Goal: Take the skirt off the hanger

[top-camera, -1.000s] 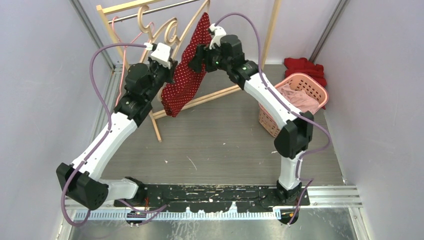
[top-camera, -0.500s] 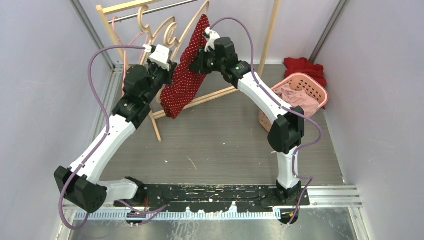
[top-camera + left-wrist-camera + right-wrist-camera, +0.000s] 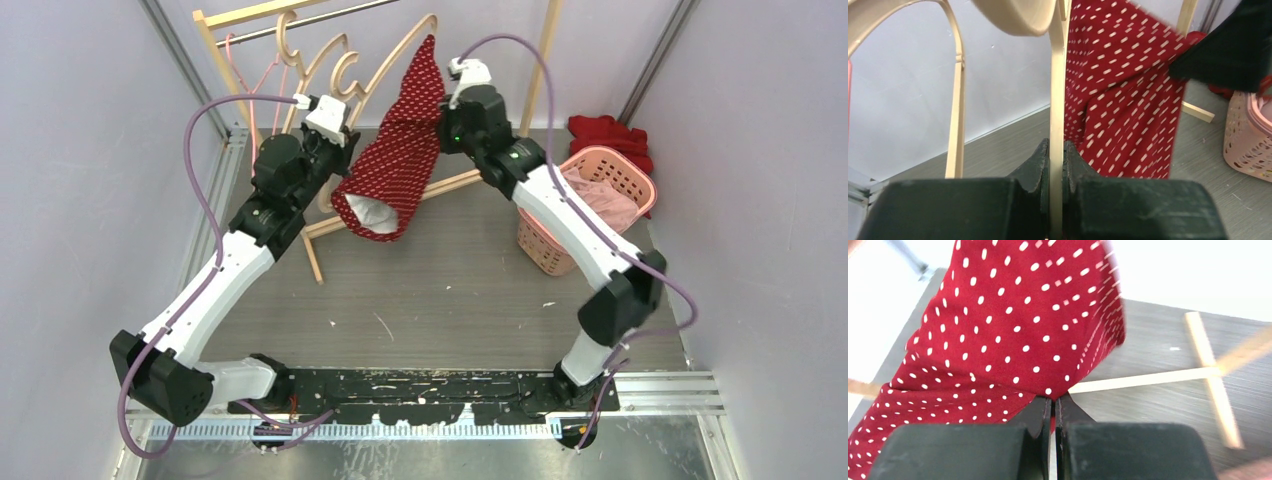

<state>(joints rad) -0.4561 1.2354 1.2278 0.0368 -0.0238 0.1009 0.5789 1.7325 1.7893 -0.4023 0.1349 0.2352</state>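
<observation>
A red skirt with white dots hangs from a pale wooden hanger on the rack, its white-lined hem swung open toward the floor. In the left wrist view my left gripper is shut on the hanger's thin wooden bar, with the skirt just to its right. My right gripper is shut on a fold of the skirt; from above it sits at the cloth's upper right edge.
A wooden clothes rack with a floor crossbar stands at the back. A pink basket holding cloth sits right of it, with a red garment behind. Pink hangers hang on the rail at left.
My right gripper has shut on the skirt and pulled it right, spreading the cloth and swinging its hem out. The left gripper has kept its grip on the hanger.
</observation>
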